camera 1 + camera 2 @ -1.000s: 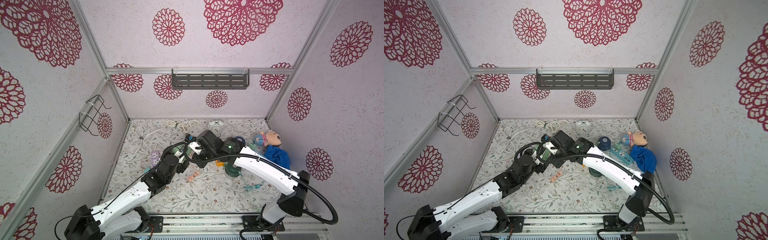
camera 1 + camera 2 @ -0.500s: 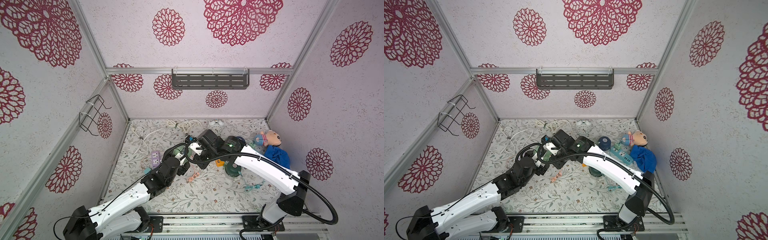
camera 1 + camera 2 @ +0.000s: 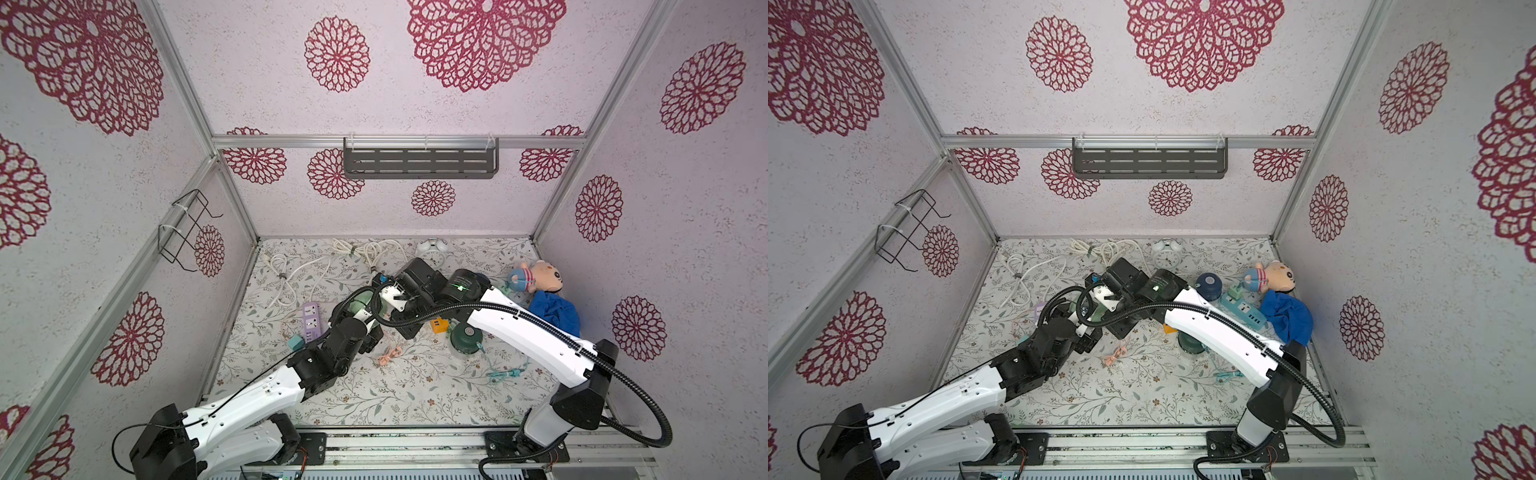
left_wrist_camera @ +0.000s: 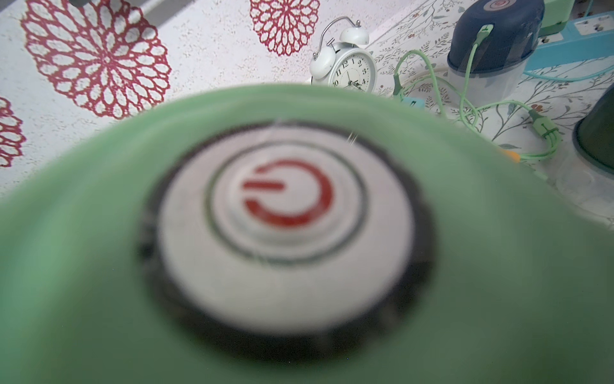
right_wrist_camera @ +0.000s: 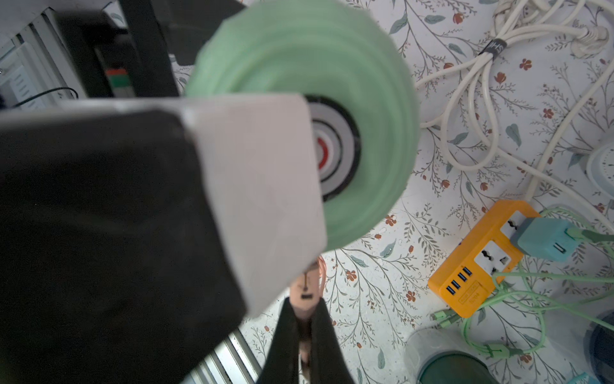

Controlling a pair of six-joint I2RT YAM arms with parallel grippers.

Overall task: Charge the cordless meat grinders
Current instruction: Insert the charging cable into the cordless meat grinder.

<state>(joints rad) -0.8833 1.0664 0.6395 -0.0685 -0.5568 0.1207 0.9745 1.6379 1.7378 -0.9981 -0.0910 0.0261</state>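
Note:
The mint green grinder fills the left wrist view, its silver power button facing the camera. My left gripper straddles this grinder with wide jaws shut on it; the fingers are hidden. Right beside it, my right gripper is shut on a pink cable plug, whose cable trails onto the floor. The dark green grinder stands at centre right. The navy grinder stands further back with a green cable in its side.
An orange power strip carries a teal charger. A purple strip lies left and a blue strip right. White cords and an alarm clock sit at the back. A doll and blue cloth lie by the right wall.
The left arm has shifted slightly with the mint green grinder. The right arm has barely moved, and both grips are unchanged.

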